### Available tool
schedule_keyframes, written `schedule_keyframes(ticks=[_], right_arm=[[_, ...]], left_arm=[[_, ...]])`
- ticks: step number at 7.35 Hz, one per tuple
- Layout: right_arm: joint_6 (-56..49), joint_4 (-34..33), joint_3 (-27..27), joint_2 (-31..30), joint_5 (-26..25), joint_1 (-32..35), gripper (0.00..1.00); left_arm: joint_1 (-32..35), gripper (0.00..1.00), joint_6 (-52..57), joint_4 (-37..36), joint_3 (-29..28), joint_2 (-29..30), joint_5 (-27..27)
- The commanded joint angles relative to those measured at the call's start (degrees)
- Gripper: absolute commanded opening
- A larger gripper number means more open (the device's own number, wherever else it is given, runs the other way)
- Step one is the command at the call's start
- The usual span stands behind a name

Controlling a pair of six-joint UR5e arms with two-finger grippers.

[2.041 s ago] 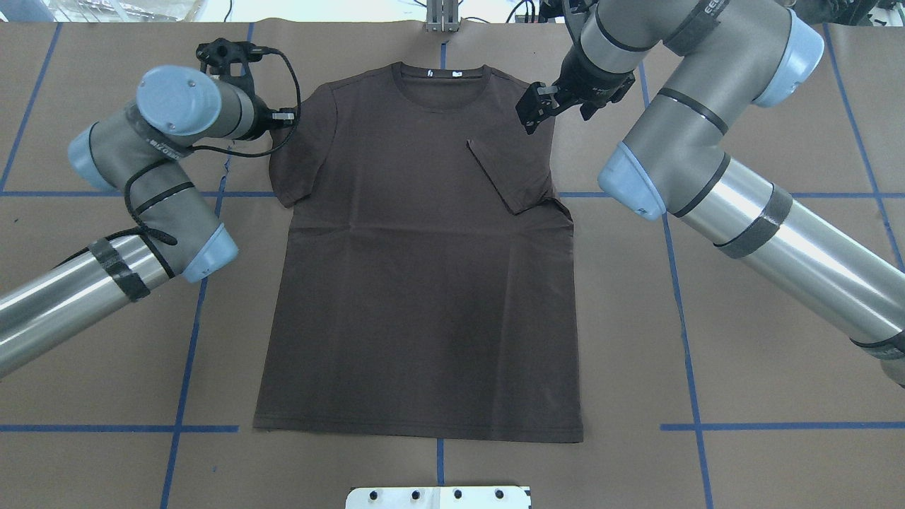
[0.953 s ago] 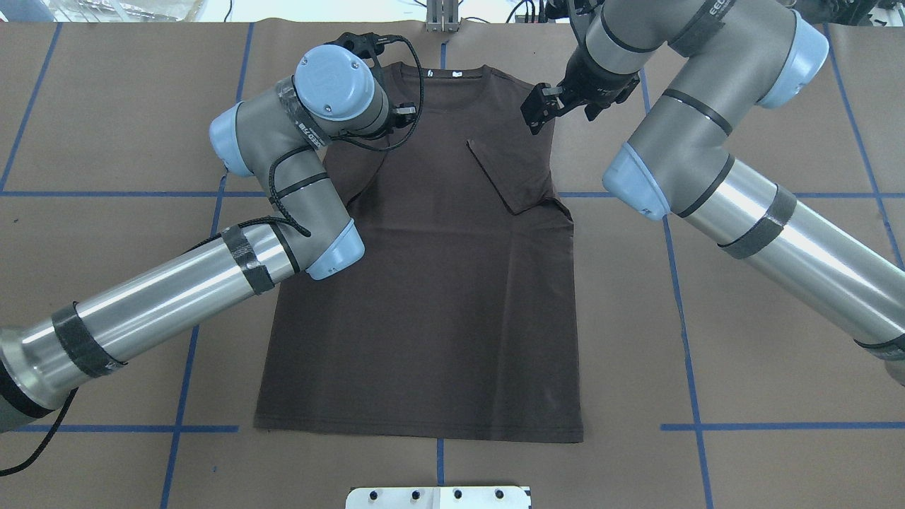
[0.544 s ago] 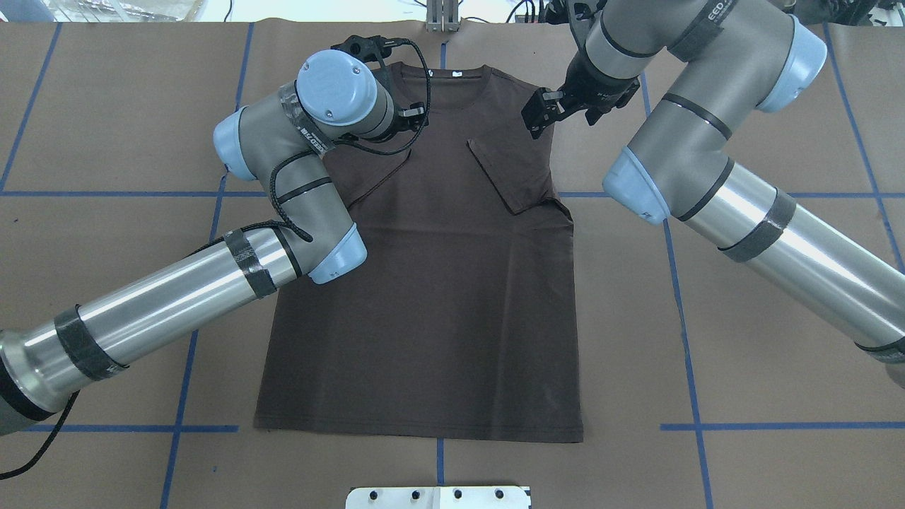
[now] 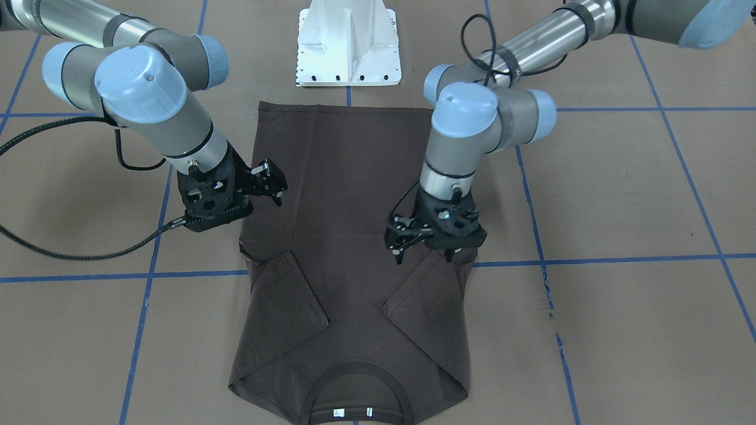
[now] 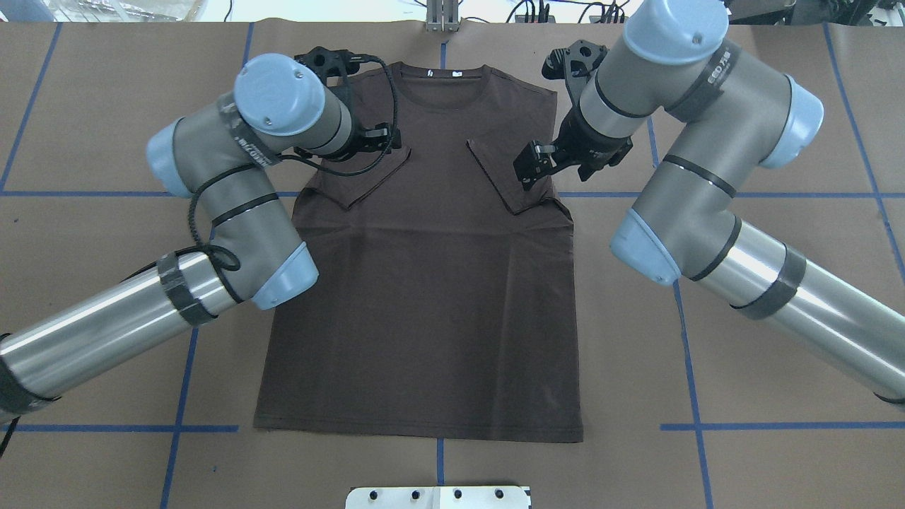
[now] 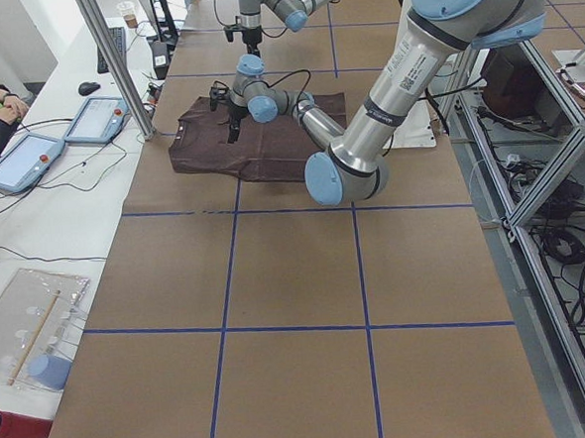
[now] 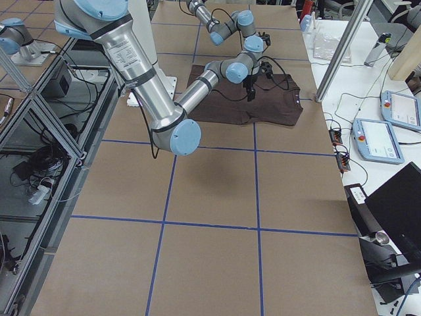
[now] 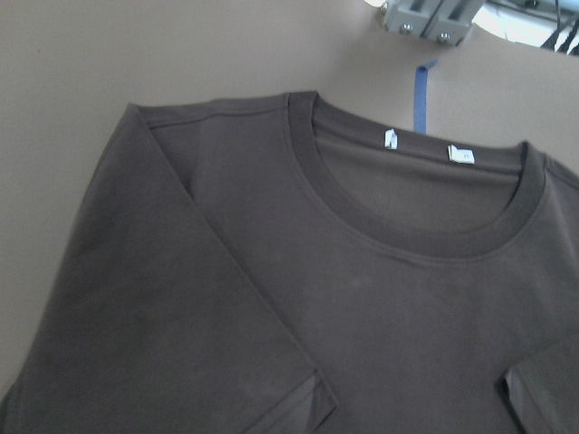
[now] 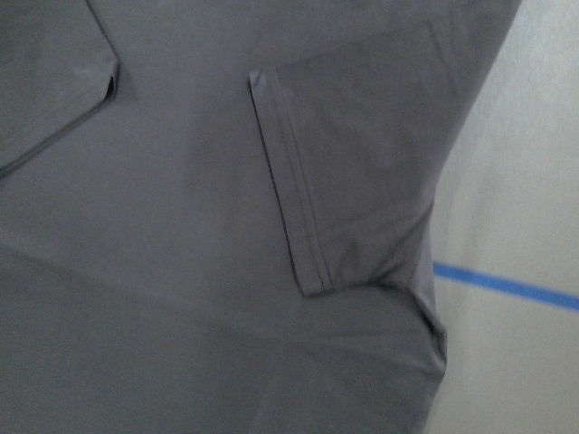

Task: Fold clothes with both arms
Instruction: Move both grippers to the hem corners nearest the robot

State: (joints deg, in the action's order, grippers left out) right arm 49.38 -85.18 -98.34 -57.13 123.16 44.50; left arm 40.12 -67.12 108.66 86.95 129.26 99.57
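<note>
T-shirt [image 5: 424, 304], dark brown, lies flat on the paper-covered table [image 5: 85, 85], its collar [image 5: 442, 79] at the edge far from me and its hem toward my white pedestal [image 4: 348, 47]. Both short sleeves are folded inward onto the chest. The left sleeve [image 5: 357, 177] and the right sleeve [image 5: 512, 177] each lie as a slanted flap, with bare chest cloth between them. My left gripper [image 4: 400, 242] hangs by the inner corner of the left sleeve, fingers parted and grasping nothing; whether its tips brush the cloth I cannot quite tell from these angles. My right gripper [image 5: 529, 166] hovers above the right sleeve, close to the shirt's side edge, its fingers likewise spread and empty. Two small white labels [image 8: 391, 138] show inside the neck, and blue tape lines [image 5: 778, 427] cross the table on both sides of the shirt
</note>
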Motion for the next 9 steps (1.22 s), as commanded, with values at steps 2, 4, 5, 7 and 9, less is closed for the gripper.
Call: schedule_keyframes(ticks=[2,4,5,7,9], right_arm=[[22.34,6.14,-15.44,-16.83,-8.34,-11.5,1.0],[40.63,10.82,-18.19,-21.34,-21.74,-24.48,1.0],[44.8,10.66,-18.38,-22.31,-26.34,-29.6,1.0],[47.55,11.0,-18.2,-24.68,-27.18,-32.8,1.0],[49.05,10.92,-17.94,-25.74,-28.15,-35.79,1.0]], left_arm=[[0.49,1.0,4.19,-3.28,20.23,-15.4,0.19],[0.57,1.0,3.4,-3.28,22.03,-17.11,2.11],[0.49,1.0,3.4,-3.28,21.86,-17.11,2.12],[0.49,1.0,3.22,-3.28,22.03,-17.02,2.12],[0.49,1.0,3.22,-3.28,22.12,-17.02,2.12]])
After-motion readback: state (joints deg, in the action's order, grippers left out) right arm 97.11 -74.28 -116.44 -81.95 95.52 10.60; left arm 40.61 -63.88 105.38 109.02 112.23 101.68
